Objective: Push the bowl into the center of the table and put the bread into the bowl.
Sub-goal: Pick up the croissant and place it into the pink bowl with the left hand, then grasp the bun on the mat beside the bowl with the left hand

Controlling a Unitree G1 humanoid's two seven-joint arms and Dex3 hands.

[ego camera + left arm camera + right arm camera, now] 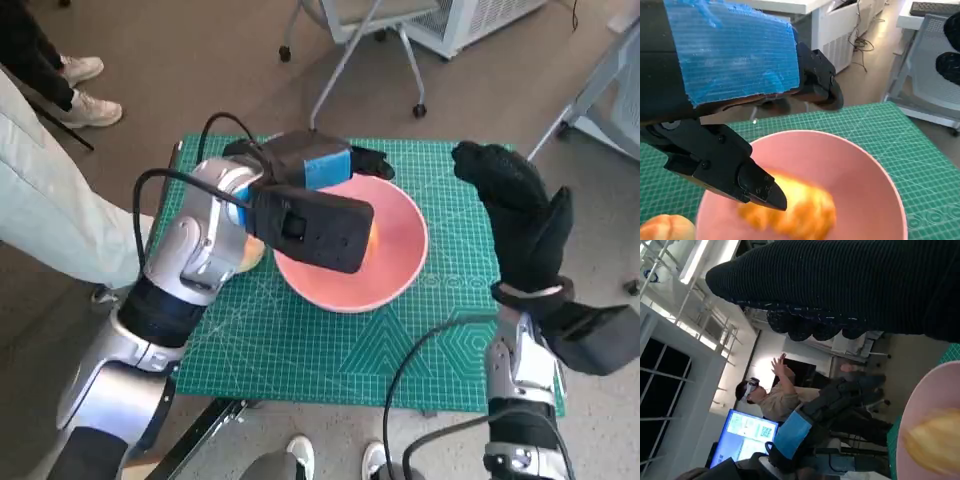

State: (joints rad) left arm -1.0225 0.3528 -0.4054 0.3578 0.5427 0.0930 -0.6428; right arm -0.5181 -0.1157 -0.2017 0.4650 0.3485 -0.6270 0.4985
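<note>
A pink bowl [400, 285] stands near the middle of the green cutting mat [300, 350]. My left hand [325, 165] hovers over the bowl's far rim, its black fingers [757, 182] spread and holding nothing. Below them an orange-brown bread [800, 212] lies blurred inside the bowl [865, 180]; the head view shows only a sliver of bread [373, 235] beside the wrist camera box. My gloved right hand [520, 215] is raised to the right of the bowl, apart from it and empty. The right wrist view catches the bowl's rim [920, 405] with the bread [935, 442] inside.
A round golden bread bun [252, 255] sits on the mat against the bowl's left side, under my left forearm. A person's legs [50, 200] and shoes are at the left, and a wheeled chair [370, 30] stands beyond the table. Another person [775, 395] appears in the right wrist view.
</note>
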